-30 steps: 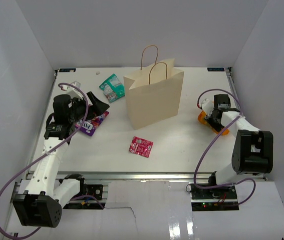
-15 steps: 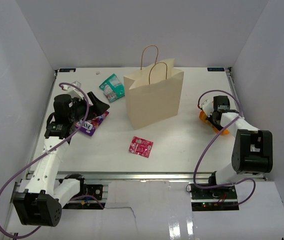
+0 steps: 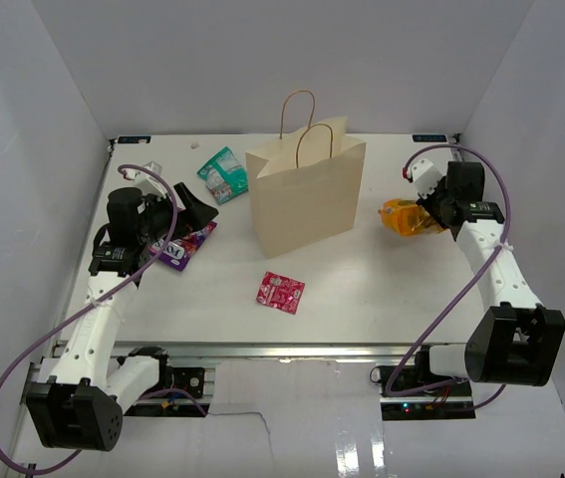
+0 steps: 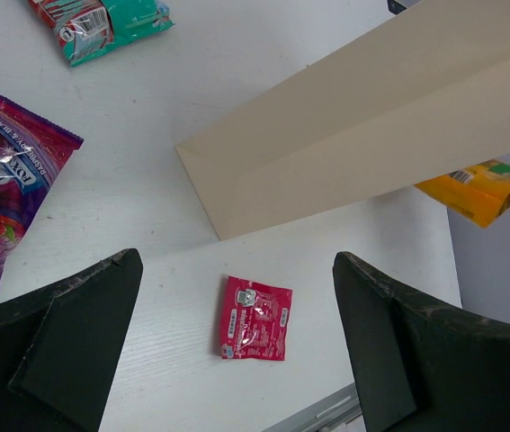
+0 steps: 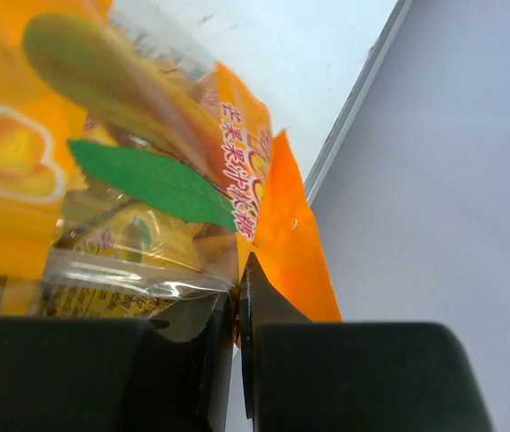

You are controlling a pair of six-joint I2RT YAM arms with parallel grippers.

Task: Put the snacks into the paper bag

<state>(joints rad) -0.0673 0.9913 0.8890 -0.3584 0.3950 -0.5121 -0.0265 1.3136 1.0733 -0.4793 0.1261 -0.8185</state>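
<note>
My right gripper (image 3: 429,211) is shut on the orange-yellow pouch (image 3: 404,216) and holds it in the air to the right of the tan paper bag (image 3: 307,194); the pouch fills the right wrist view (image 5: 129,171). The bag stands upright mid-table and also shows in the left wrist view (image 4: 371,117). My left gripper (image 3: 194,211) is open and empty, high over the table near the purple packet (image 3: 188,245). The teal-green packet (image 3: 224,173) lies left of the bag. The pink-red packet (image 3: 280,292) lies in front of the bag and shows between my left fingers (image 4: 256,318).
White walls close the table on the left, back and right. A small white object (image 3: 147,171) lies at the far left near the back edge. The metal rail (image 3: 292,351) runs along the front edge.
My right gripper has lifted the orange-yellow pouch off the table at the right and moved it up and left toward the bag. The left arm has not moved.
</note>
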